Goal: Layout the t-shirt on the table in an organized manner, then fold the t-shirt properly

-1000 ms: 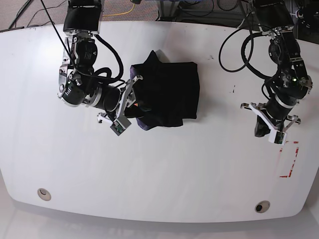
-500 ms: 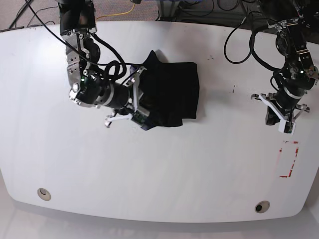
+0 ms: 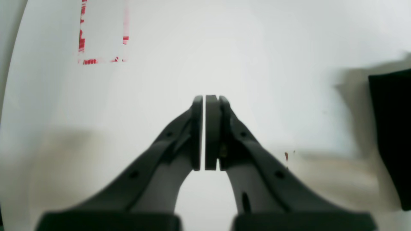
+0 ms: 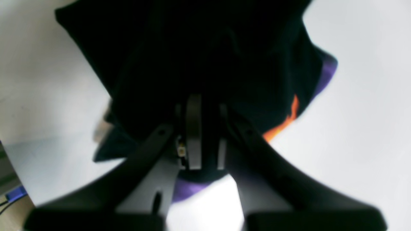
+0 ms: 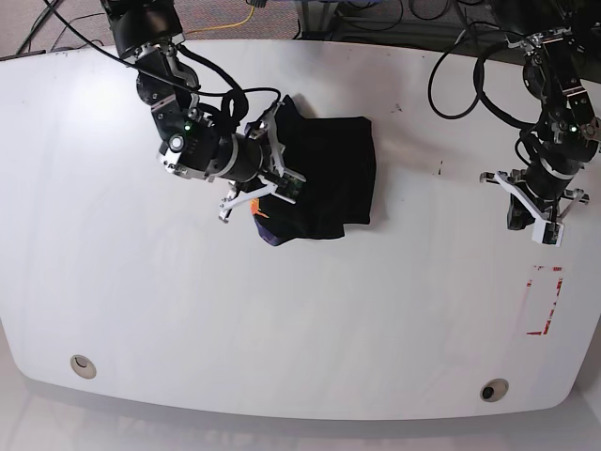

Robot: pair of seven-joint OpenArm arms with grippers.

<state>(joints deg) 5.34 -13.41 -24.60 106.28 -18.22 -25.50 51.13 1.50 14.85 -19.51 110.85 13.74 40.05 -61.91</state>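
The t-shirt (image 5: 324, 178) lies folded into a compact, roughly square bundle on the far half of the table (image 5: 300, 329), a little toward the side of the right arm. The bundle is nearly as wide as it is deep, so it has no clear long axis; its straight folded edges run square with the table's edges, while the side nearest the right arm is bunched and irregular, with one pointed corner poking toward the far edge. At that bunched side a strip of purple lining and a streak of orange (image 4: 284, 123) show beneath the black cloth.

The right gripper (image 5: 268, 188) is above this ragged edge. In the right wrist view its jaws are drawn narrow with black cloth beneath them, but it is well above the t-shirt and holding nothing, though the picture is blurred and dark there.

The left gripper (image 3: 204, 133) is well apart from the shirt, over bare tabletop, jaws pressed together with only a thin slit between the pads and nothing in them. A red rectangle mark (image 5: 543, 303) lies on the table near it, toward the near edge. The t-shirt's edge shows at the right border of the left wrist view.
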